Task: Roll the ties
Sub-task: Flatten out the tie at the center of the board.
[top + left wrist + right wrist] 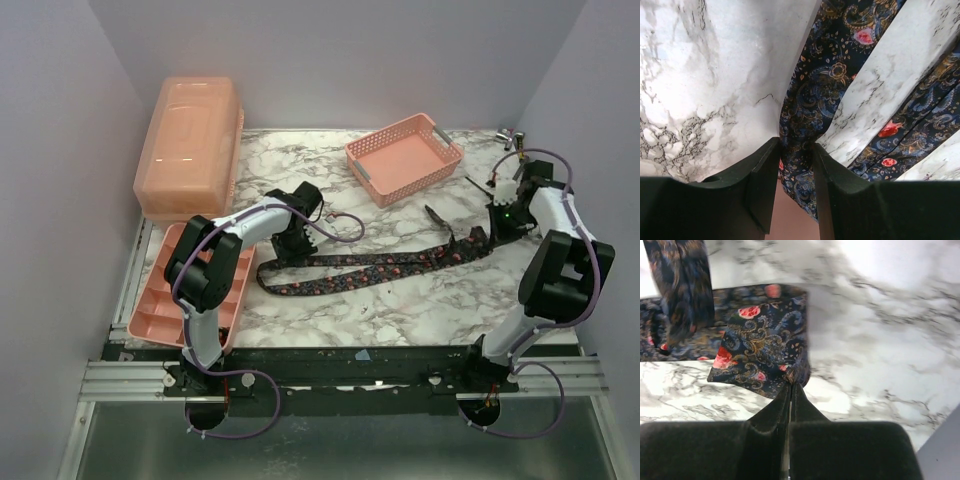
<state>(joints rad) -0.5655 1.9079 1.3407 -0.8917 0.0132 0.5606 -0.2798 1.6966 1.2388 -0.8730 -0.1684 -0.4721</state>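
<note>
Left gripper (796, 150) stands narrow, its jaws part open around the near end of the tie (370, 268). From there I see the tie lying doubled across the marble table (400, 310), running rightward to the right gripper (791, 386), whose jaws are pressed together on a corner of the fabric.

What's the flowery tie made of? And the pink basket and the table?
The tie looks like soft cloth: it folds and creases, printed with paisley and roses. The pink basket looks like hard plastic, its walls a moulded grid of holes. The table looks like marble, white with grey veins, maybe only a print.
</note>
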